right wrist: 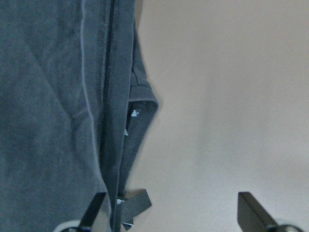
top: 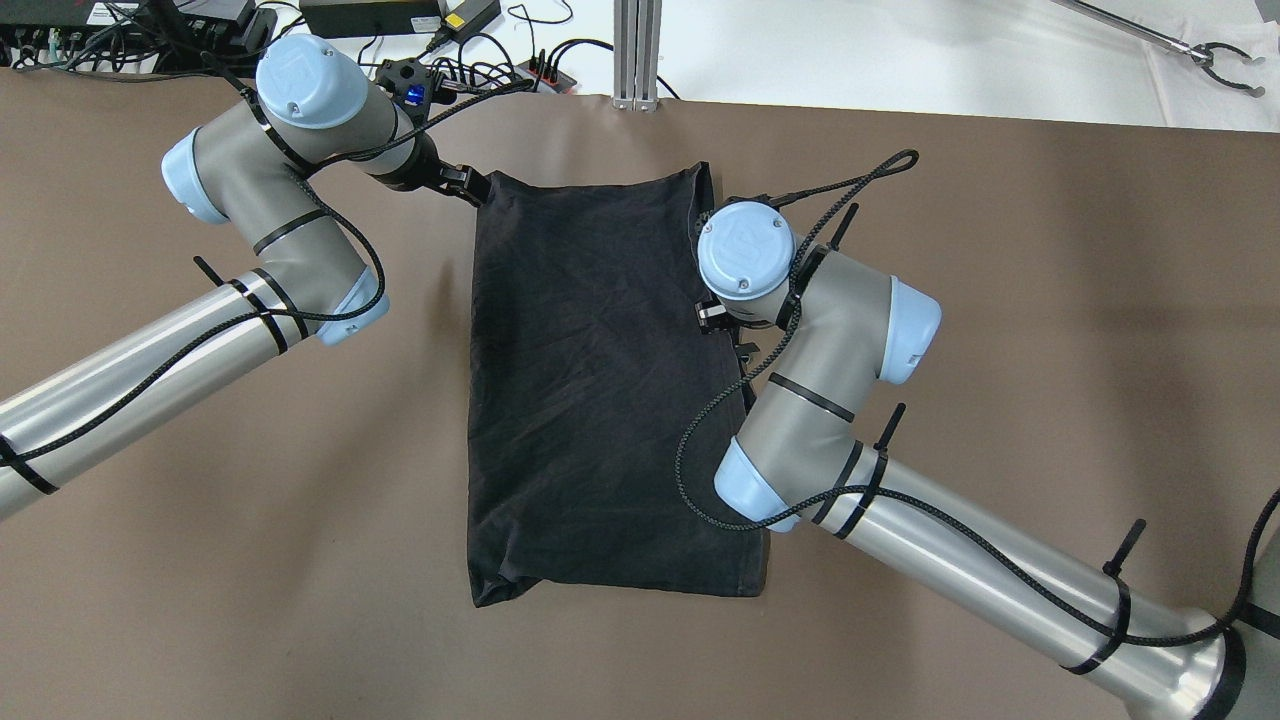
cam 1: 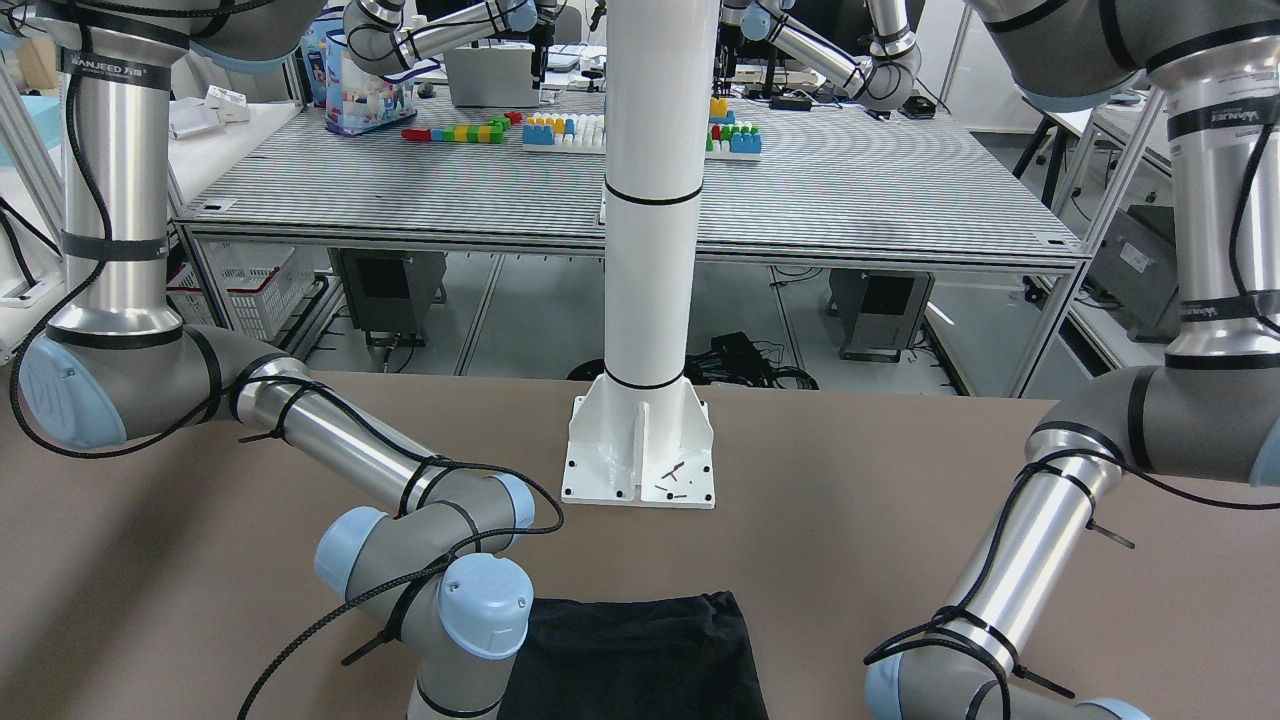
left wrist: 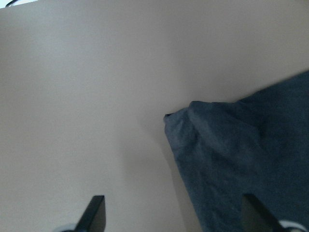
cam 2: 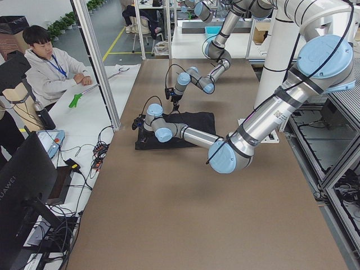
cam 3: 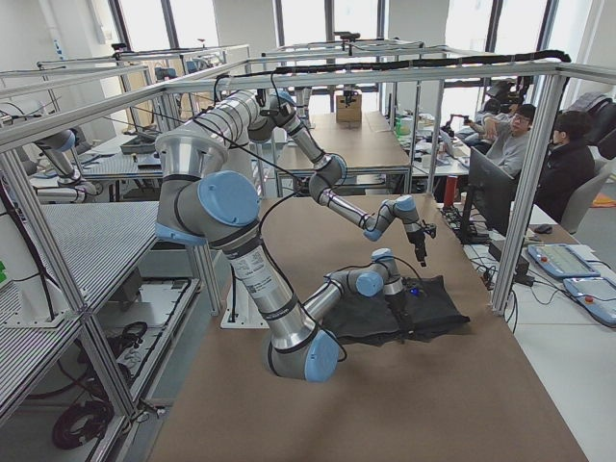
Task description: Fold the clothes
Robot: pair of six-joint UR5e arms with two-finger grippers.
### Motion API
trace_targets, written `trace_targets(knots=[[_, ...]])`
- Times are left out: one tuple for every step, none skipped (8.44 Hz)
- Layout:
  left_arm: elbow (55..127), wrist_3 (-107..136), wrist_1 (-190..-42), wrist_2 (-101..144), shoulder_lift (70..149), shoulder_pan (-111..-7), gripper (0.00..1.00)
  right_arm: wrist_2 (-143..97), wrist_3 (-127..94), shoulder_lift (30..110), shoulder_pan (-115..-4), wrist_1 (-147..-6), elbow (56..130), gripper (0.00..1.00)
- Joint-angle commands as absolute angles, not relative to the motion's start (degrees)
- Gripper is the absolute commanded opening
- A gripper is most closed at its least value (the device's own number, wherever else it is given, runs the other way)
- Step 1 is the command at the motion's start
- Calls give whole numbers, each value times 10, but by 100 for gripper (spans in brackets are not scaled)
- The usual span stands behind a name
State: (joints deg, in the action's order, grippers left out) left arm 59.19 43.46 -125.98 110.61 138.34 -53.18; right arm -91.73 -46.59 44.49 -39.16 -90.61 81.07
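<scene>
Shows black garment [top: 590, 380] folded into rectangle, flat mid-table on brown table [top: 1000, 300]. Finds left gripper [left wrist: 174, 215] at garment's far left corner, fingers spread wide, gripping nothing. Finds right gripper [right wrist: 174, 212] at hemmed right edge, equally wide, nothing clamped, one finger over cloth edge, other over bare table.

Light: bright, even and diffuse, from overhead; tall windows [cam 3: 313, 19] add daylight at the far end of the right side view.
Shadows: soft, faint patches on the matte brown tabletop [top: 1000, 330] under the polished silver arm tubes [top: 110, 375].
Glare: pale streaks along those tubes.
Crumpled black cloth garment [top: 590, 380]: creases barely legible.
Wrist views: hazy, low-contrast, soft throughout.
Fixed views: sharp.
</scene>
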Motion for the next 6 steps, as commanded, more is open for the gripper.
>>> trace_targets(knots=[[592,435,-1259,1107,1384,-532,100,-921,-515,352,-394,-891,707,94],[592,435,-1259,1107,1384,-532,100,-921,-527,342,-393,-848,670,94],[593,435,-1259,1107,1384,-532,100,-920,-529,342,-394,-819,647,94],[593,435,-1260,1107,1384,-532,100,-918,-529,341,-393,-817,635,94],[593,435,-1259,1107,1384,-532,100,-916,-528,342,-394,-810,622,94],[593,435,-1260,1107,1384,-532,100,-913,-528,342,-396,-801,619,94]])
